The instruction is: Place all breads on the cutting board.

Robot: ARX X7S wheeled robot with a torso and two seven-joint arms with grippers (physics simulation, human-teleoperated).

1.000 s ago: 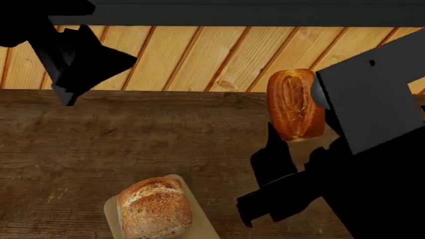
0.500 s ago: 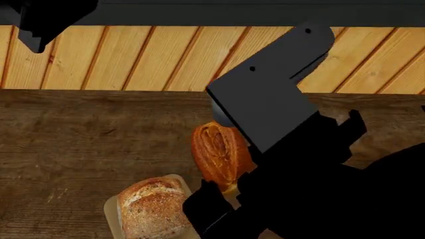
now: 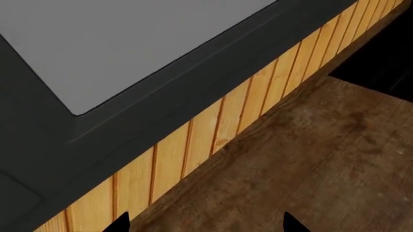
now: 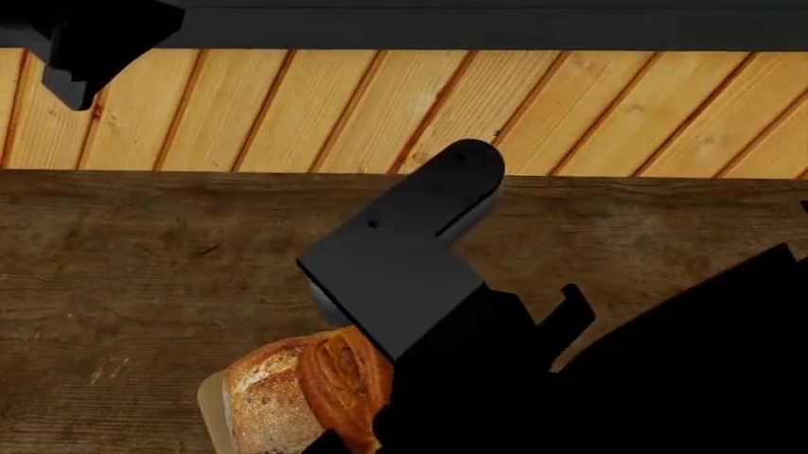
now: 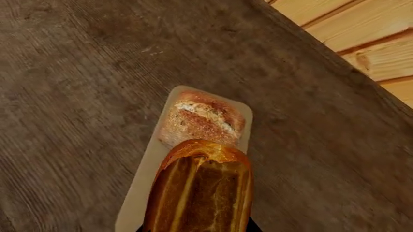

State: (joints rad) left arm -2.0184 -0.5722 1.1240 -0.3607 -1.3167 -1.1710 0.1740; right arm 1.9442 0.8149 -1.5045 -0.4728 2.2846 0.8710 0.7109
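Compared with one second earlier, the right arm has swung from the far right of the table toward the near centre, carrying the split-top loaf (image 4: 341, 383) with it; half a second ago the loaf hung beyond the board, and it now hangs over the cutting board (image 4: 211, 402), overlapping the speckled roll (image 4: 265, 397) in the head view. The left arm has also risen toward the upper left corner of that view.

The right gripper (image 5: 197, 227) holds the split-top loaf (image 5: 200, 191) at its near end; only dark finger tips show at the frame's edge on either side of the loaf, pinching it. In the right wrist view the loaf sits above the pale board (image 5: 139, 193), with the speckled roll (image 5: 201, 121) lying on the board's far end. Whether the loaf touches the roll or the board cannot be told.

The left gripper (image 3: 203, 224) shows only two dark fingertips (image 3: 121, 223) set well apart, with nothing between them, above the dark wooden table (image 3: 310, 169) near the plank wall (image 3: 193, 140).
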